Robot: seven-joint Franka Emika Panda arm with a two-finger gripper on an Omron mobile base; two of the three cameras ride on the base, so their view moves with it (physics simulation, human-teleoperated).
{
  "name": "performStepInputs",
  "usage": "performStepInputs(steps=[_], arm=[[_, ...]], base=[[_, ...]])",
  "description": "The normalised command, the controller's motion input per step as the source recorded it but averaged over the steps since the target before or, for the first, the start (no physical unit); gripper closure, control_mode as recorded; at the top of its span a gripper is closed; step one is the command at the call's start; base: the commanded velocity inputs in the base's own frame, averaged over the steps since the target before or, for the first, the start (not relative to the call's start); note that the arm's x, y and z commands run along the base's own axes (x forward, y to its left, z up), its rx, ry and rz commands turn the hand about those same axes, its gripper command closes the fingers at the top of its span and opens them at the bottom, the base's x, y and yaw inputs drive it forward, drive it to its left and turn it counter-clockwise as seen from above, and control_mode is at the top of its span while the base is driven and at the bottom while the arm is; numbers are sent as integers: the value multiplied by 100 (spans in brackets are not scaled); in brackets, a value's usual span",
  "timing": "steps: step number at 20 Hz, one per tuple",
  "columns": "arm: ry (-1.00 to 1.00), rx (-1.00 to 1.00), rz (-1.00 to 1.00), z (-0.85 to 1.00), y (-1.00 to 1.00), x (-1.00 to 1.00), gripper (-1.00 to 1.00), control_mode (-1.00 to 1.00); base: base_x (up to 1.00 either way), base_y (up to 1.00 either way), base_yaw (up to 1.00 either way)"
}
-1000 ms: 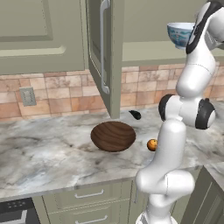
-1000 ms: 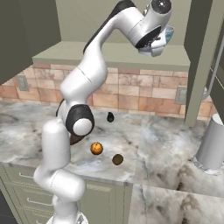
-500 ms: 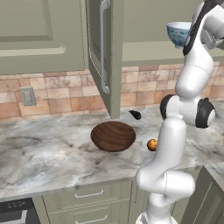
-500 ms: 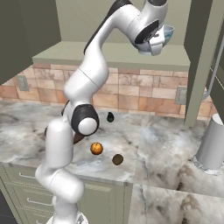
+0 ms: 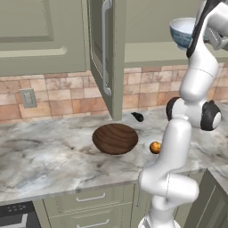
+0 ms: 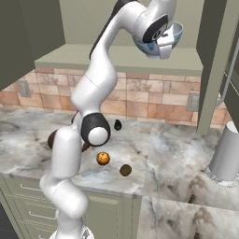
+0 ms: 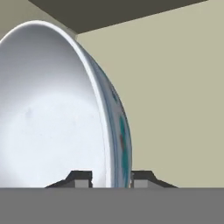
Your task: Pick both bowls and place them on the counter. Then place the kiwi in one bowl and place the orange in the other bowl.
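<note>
Up high, hand [image 7: 111,178] pinches white bowl's [image 7: 52,113] rim beside cabinet door [image 5: 104,53]

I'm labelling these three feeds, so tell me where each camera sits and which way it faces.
Left base view: behind the arm's left, looking forward over the counter and wooden bowl; arm rises at right.
Right base view: behind its right; arm at left, orange and kiwi on the counter.
Hand view: on the hand, gripper straddling the white bowl rim.
Both base views share the orange and raised white bowl.
</note>
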Motion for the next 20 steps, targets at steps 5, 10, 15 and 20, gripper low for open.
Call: performStepInputs(steps=[5,10,15,20], arm=[[17,0,-5,0,-7,-33,100,-100],[19,0,-9,3,-4,-41,100,-100],[18,5,-13,21,0,-43,100,-100],[18,11,-14,32,0,-48,100,-100]], base=[[0,0,0],[0,0,0],[0,0,0],[0,0,0]])
